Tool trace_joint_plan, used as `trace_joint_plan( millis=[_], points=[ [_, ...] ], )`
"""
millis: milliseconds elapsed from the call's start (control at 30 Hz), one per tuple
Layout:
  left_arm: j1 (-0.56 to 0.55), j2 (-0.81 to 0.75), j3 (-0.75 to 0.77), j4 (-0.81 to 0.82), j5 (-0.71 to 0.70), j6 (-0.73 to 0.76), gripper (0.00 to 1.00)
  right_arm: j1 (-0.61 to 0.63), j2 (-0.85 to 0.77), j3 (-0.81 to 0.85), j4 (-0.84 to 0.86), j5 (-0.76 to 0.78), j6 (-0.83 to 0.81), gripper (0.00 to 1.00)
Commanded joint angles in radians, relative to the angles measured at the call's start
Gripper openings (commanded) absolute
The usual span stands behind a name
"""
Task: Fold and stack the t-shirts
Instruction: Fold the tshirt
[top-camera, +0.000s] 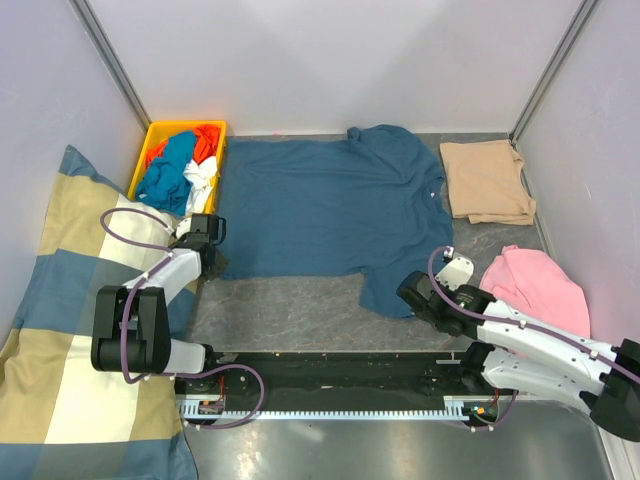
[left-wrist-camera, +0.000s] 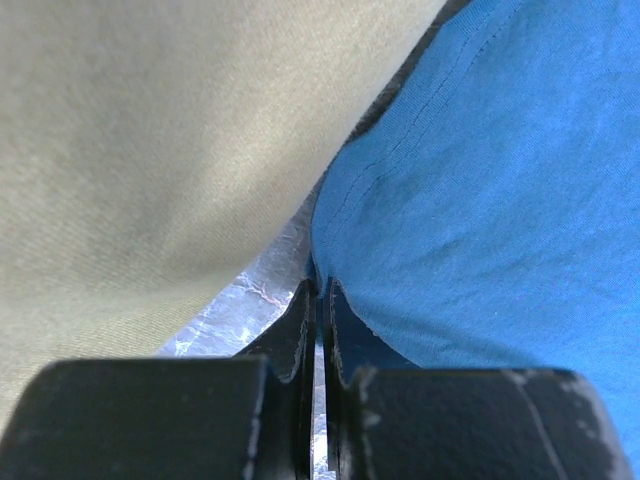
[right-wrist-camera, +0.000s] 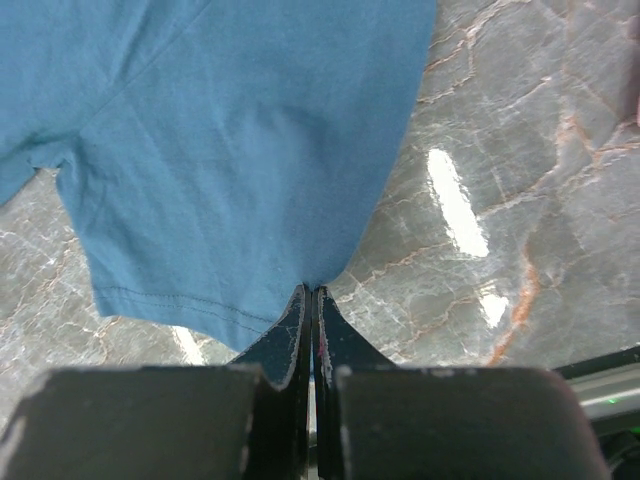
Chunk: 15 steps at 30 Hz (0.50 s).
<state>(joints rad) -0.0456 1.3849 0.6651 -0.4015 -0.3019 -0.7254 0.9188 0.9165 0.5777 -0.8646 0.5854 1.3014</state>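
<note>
- Fingertips of the left gripper (left-wrist-camera: 318, 292) are pressed together with no gap, pinching the hem corner of the teal t-shirt (left-wrist-camera: 500, 200). The cloth spreads from the pinch toward the upper right of that wrist view.
- On the other side of those fingers, the checked cushion (left-wrist-camera: 150, 130) fills the upper left, just beside the grip.
- The right gripper (right-wrist-camera: 309, 292) is likewise clamped thin, and the sleeve edge of the teal t-shirt (right-wrist-camera: 250, 150) comes to a point between its tips. The cloth fans toward the top of the frame, with bare table (right-wrist-camera: 500, 150) at right.
- From above, the teal t-shirt (top-camera: 320, 205) lies flat with its long axis running left to right: hem at left, neck at right. Both grips sit on its lower edge, the left gripper (top-camera: 213, 262) at the lower-left corner and the right gripper (top-camera: 412, 297) on the near sleeve.
- Judging from this, the coming fold turns on carrying that lower edge toward the top of the frame, each arm nearest its own end.
- A folded tan t-shirt (top-camera: 487, 180) lies just right of the neck, apart from both grips.
</note>
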Motion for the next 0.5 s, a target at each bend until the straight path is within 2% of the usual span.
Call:
trace_joint_plan(
  millis=[0,200,467],
  points=[
    [0.001,-0.003,0.025,0.036,0.02,-0.002,0.02,0.002,-0.053,0.056,-0.106,0.045,0.03,0.0],
    [0.001,-0.007,0.03,0.036,0.043,0.001,0.02,0.003,-0.142,0.094,-0.25,0.034,0.079,0.0],
    [0.001,-0.145,-0.013,-0.013,0.084,-0.019,0.02,0.003,-0.22,0.102,-0.324,-0.029,0.084,0.0]
  ],
)
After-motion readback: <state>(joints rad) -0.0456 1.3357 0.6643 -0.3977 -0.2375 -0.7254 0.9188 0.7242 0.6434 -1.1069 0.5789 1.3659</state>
